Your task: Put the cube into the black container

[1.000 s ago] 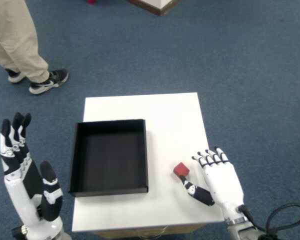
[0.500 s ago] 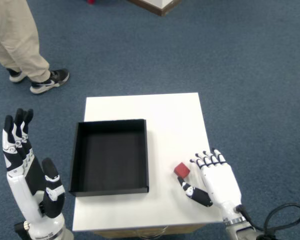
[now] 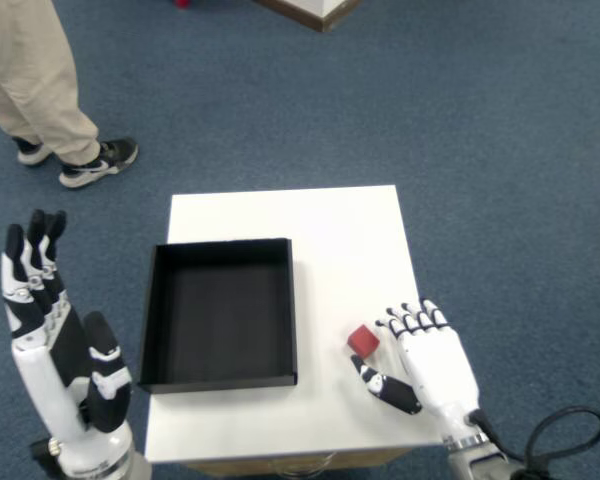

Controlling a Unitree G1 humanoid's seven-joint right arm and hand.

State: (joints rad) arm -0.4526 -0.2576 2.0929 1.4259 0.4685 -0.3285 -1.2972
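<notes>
A small red cube point(image 3: 363, 342) lies on the white table point(image 3: 320, 230), right of the black container point(image 3: 220, 312). The container is a shallow square tray with nothing in it. My right hand point(image 3: 425, 360) rests over the table's front right corner, just right of the cube. Its fingers are spread and curl toward the cube, the thumb point(image 3: 383, 385) reaching below it. The fingertips are at the cube's right side; I cannot tell whether they touch it. The hand holds nothing.
The left hand point(image 3: 60, 370) is raised with its fingers apart, off the table's left front corner. A person's legs and shoes point(image 3: 98, 163) stand on the blue carpet at the back left. A cable point(image 3: 565, 440) loops at the lower right.
My right hand has crept left toward the cube, fingertips closing the gap. The cube has not moved. The left hand shifted slightly.
</notes>
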